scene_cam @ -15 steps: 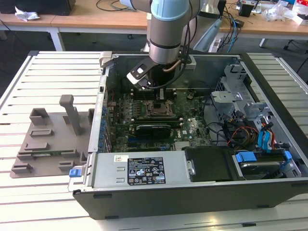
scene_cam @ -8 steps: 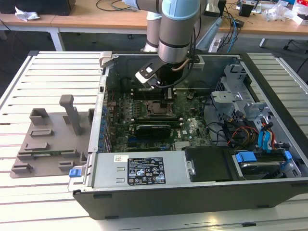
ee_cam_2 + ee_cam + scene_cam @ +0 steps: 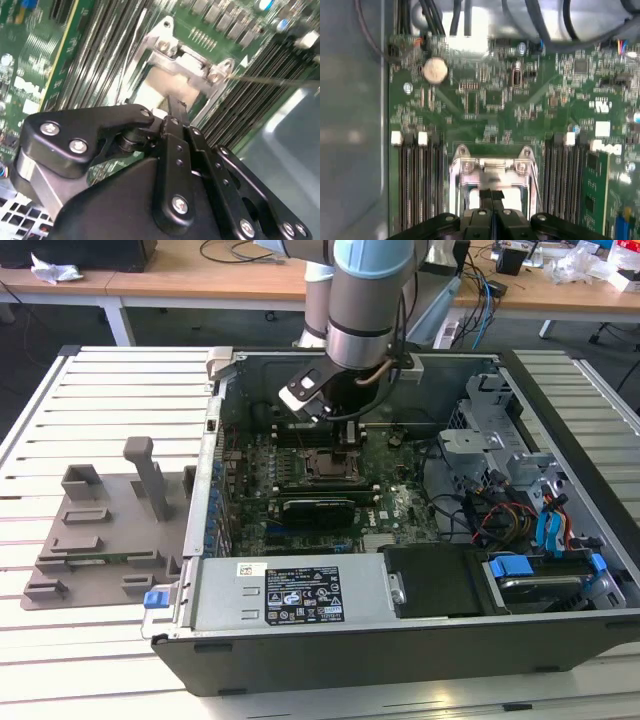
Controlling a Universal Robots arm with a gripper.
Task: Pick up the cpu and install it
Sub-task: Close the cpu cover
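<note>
Hanging with the pincer (image 3: 492,192) pinched narrow, seemingly gripping nothing, right above the pale chip (image 3: 160,87) looking to be lying flat in the socket (image 3: 492,165) on the green board (image 3: 485,100): light, stiff, easily hurt, best gripped by its edges.

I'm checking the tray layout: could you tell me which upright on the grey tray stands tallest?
The slim post with the wider top; the squat block at the exterior view's left of it and the stub nearer the computer case are lower.

White slatted table (image 3: 100,380); wooden desks (image 3: 170,282) behind — dark floor (image 3: 45,335) between.
</note>
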